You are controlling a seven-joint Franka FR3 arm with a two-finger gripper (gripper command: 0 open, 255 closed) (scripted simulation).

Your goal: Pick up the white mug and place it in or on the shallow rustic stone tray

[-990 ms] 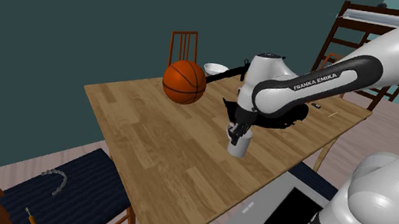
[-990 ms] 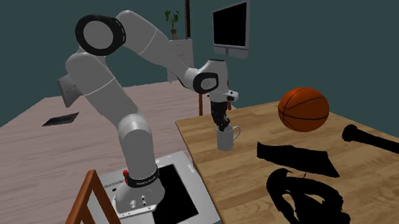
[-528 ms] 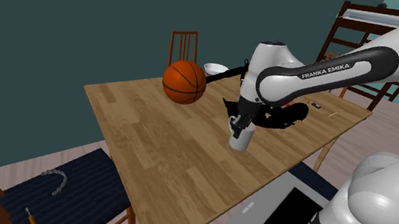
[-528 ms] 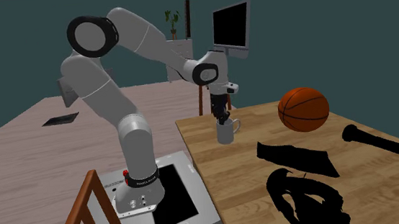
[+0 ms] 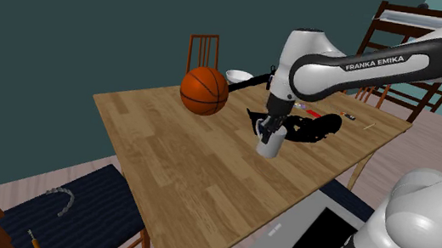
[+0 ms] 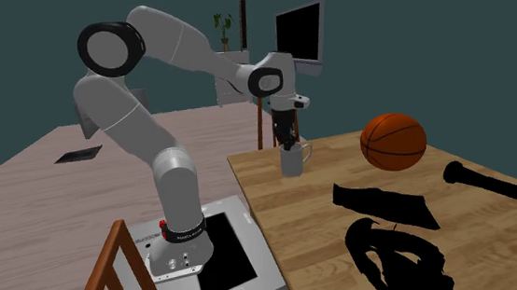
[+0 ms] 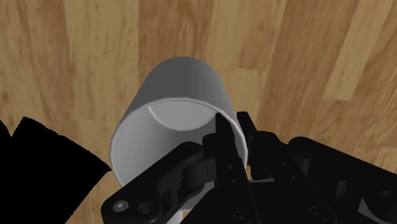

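Arm reaches from the stand (image 5: 317,241) up and over the table (image 5: 165,147). Elbow is high, forearm sloping down to the wrist, wrist bent so the hand points straight down. Gripper (image 5: 268,133) (image 6: 287,145) (image 7: 232,127) is clamped on the mug's wall: one finger inside the cup, the other outside, rim pinched between them.

Mug (image 5: 270,145) (image 6: 291,161) (image 7: 181,95) is plain white-grey, cylindrical and upright, w/ an open mouth, pale inside and nothing in it. In the second exterior view its handle sticks out on the side toward the basketball (image 6: 393,141). It hangs under the hand, over the table's stand-side part. Its base looks just clear of the wood, but the gap is hard to read.

The flat black tray (image 5: 300,126) (image 6: 382,205) lies on the table near the mug, not touching it; a black corner of it shows beside the mug in the wrist view.

Counts:
- 1 mug
- 1 tray
- 1 orange basketball (image 5: 204,90)
- 1 white bowl (image 5: 237,76) at the far table edge
- 1 long black bat-like item (image 6: 484,182)
- 1 tangled black object (image 6: 391,256) beside the tray
- 4 wooden chairs in the shoulder view: one behind the table (image 5: 204,49), one w/ a dark blue seat (image 5: 74,200) at lower left, one at the right by the bunk bed, one w/ its seat showing past the table's near right edge
- 1 monitor (image 6: 298,36) on the back wall
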